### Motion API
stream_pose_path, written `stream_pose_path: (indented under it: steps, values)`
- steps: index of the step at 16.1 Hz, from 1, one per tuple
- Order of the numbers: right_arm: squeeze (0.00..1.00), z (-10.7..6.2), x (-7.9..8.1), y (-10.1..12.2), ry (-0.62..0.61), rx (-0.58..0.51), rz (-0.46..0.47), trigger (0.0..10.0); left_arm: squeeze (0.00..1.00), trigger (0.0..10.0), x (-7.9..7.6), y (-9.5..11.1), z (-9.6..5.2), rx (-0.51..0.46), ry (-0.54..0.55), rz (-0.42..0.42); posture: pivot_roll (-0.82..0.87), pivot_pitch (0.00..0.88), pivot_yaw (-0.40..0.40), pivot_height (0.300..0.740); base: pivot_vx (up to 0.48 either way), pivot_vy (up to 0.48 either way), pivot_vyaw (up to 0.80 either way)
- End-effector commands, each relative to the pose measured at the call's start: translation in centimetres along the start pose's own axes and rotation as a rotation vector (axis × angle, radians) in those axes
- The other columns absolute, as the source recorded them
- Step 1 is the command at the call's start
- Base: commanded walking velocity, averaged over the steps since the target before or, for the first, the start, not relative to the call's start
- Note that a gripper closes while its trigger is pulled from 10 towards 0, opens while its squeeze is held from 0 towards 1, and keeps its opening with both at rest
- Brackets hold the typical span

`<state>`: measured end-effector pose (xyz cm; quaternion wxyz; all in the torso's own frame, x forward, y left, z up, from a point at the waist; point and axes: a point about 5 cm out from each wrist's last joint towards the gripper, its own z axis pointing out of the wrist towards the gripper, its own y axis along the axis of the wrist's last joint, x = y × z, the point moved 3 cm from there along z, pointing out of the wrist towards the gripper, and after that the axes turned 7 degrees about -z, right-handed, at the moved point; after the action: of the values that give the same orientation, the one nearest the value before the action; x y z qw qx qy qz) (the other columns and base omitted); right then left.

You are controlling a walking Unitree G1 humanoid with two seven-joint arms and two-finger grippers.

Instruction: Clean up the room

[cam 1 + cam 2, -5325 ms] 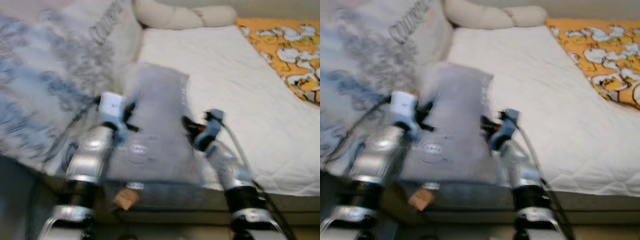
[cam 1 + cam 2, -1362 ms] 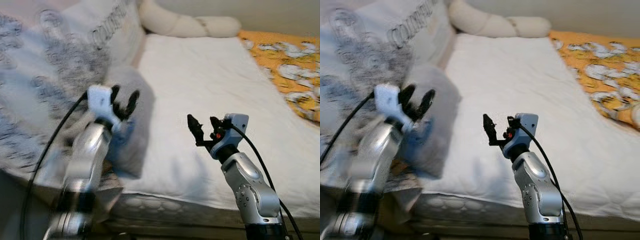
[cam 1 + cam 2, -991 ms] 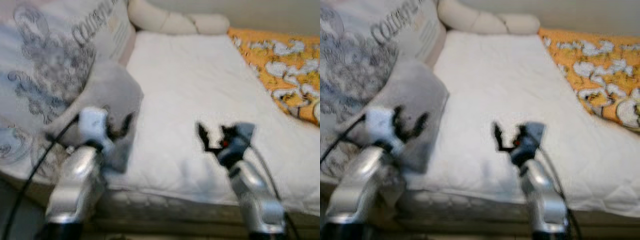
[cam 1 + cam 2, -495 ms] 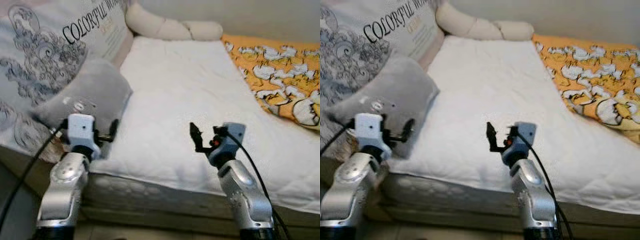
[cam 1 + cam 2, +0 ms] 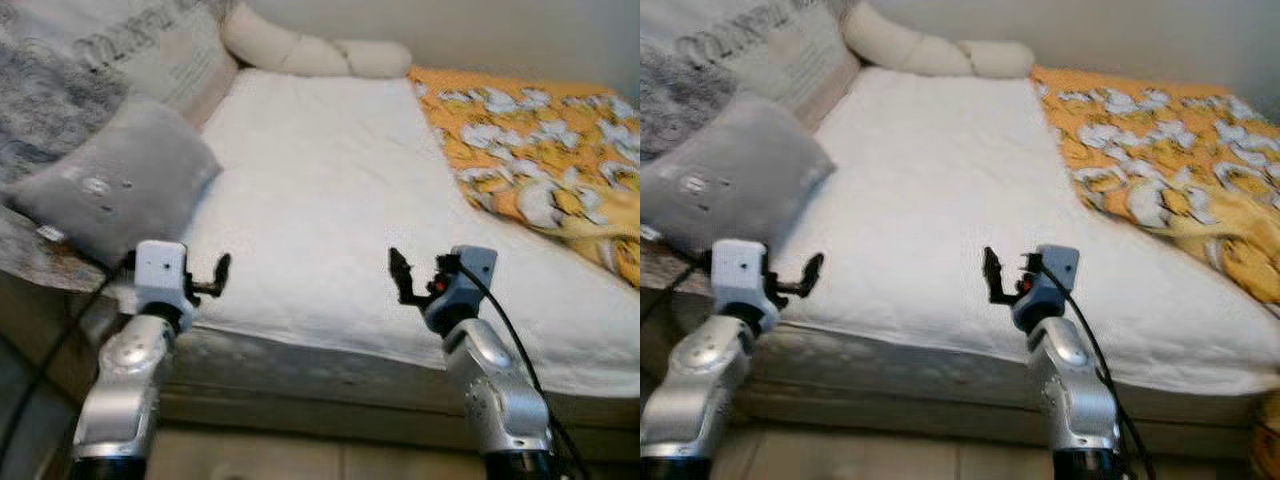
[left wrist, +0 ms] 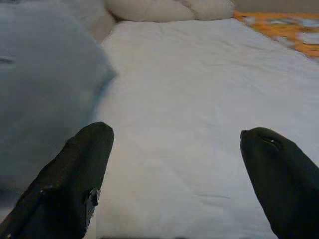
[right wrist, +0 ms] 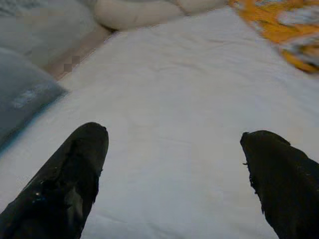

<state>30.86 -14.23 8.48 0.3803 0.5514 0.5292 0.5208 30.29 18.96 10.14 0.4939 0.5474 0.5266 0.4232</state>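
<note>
A grey pillow lies on the left side of the white mattress, leaning against a large patterned cushion. My left gripper hovers open at the bed's front edge, just right of and below the pillow, and holds nothing. My right gripper is open over the front middle of the mattress, also with nothing in it. In the left wrist view, the pillow sits beside the spread fingers. The right wrist view shows wide-apart fingers over bare sheet.
A cream bolster lies along the head of the bed. An orange blanket with a white pattern covers the right side. The mattress's front edge runs just before my arms, with floor below.
The grey pillow, held between both arms earlier, now rests against the patterned cushion. Both grippers have drawn back to the bed's front edge, and the camera has shifted.
</note>
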Motion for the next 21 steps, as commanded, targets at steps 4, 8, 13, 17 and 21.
stream_pose_path:
  steps: [4, 8, 13, 17, 21]
  values:
    - [1.0, 0.3, -0.4, -0.1, -0.012, 0.008, -0.009, 10.0, 0.84, 10.0, -0.3, 0.6, 0.4, -0.021, -0.004, 0.007, 0.05, 0.0, -0.017, 0.74, 0.0, -0.343, 0.0]
    - [1.0, 0.6, -1.3, 0.1, -0.047, 0.005, 0.013, 10.0, 0.84, 10.0, -0.4, 0.5, 0.6, -0.018, -0.019, 0.014, 0.04, 0.0, -0.011, 0.74, 0.0, -0.341, 0.0]
    - [1.0, 0.5, -0.8, -1.2, -0.047, 0.04, 0.026, 10.0, 0.84, 10.0, -0.1, 0.9, 0.8, -0.022, -0.016, 0.039, 0.07, 0.0, -0.01, 0.74, 0.0, -0.339, 0.51]
    - [1.0, 0.7, -0.8, -0.8, -0.039, 0.03, 0.008, 10.0, 0.84, 10.0, -0.4, 0.6, 0.8, -0.018, -0.02, 0.033, 0.05, 0.0, -0.003, 0.74, 0.0, -0.349, 0.52]
    - [1.0, 0.7, -1.2, -1.1, -0.048, 0.035, 0.003, 10.0, 0.84, 10.0, -0.6, 0.7, 0.9, -0.024, -0.021, 0.032, 0.06, 0.0, -0.008, 0.74, 0.0, -0.356, 0.52]
